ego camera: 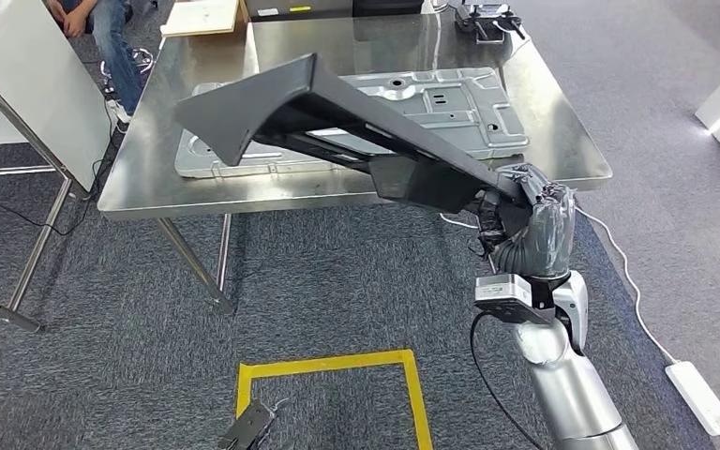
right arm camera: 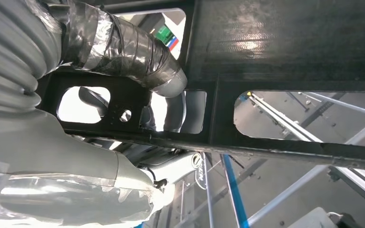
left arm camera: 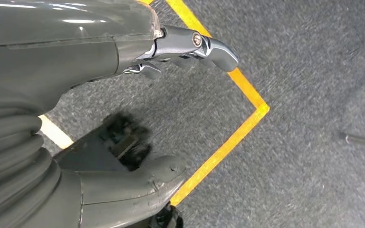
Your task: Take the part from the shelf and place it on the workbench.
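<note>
My right robot hand (ego camera: 534,220) grips the black part (ego camera: 337,117) at its near end; the part reaches out, tilted, above the desk (ego camera: 562,141), over the grey metal plate (ego camera: 450,108) lying there. Judged stiff, long and leverage-heavy, held by one end; a grip through the frame openings (right arm camera: 83,102) seems soundest. My left robot hand (left arm camera: 123,109) hangs above the floor, fingers apart, holding nothing.

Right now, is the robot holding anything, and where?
Yes: its right hand grips the long black part at its near end. The left hand holds nothing.
</note>
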